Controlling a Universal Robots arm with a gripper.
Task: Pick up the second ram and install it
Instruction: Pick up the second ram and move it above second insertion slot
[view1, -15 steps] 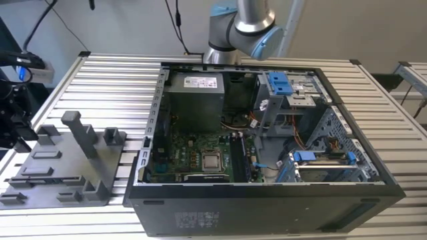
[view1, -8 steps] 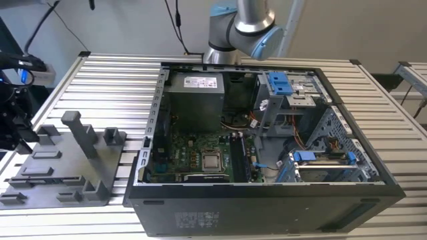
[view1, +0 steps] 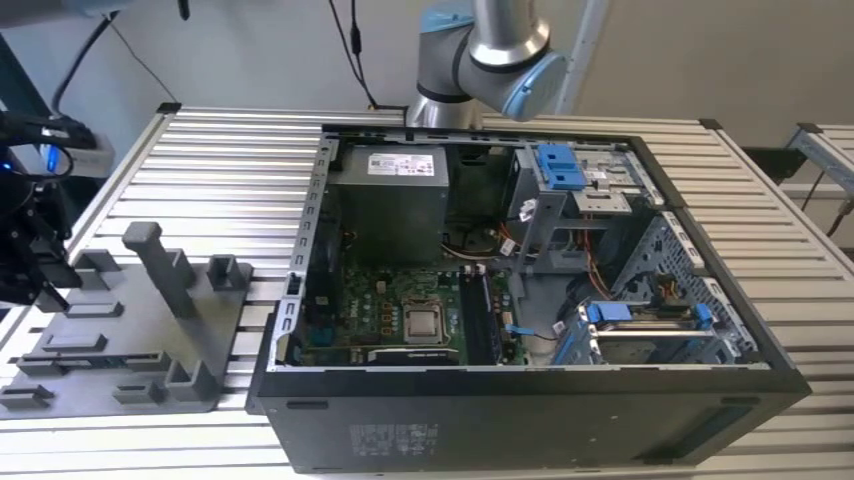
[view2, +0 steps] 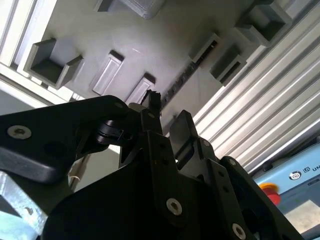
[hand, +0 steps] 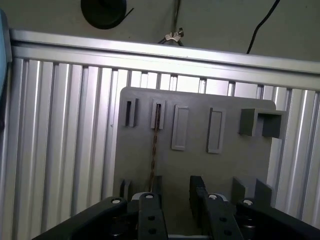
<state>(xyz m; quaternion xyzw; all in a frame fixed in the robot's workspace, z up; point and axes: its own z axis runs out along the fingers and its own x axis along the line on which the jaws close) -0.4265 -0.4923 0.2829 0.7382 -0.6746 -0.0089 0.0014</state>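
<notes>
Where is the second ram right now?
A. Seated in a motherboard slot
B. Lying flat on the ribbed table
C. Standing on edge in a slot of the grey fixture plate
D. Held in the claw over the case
C: in the first wrist view the second ram stands edge-on in a slot of the grey fixture plate, just ahead of the open claw, which holds nothing.

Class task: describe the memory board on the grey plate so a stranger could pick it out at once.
Find the grey holder plate on the ribbed metal table. The second ram sits edge-on in one slot, a slim dark strip running along the plate. Its neighbours are short, plain grey frames.
</notes>
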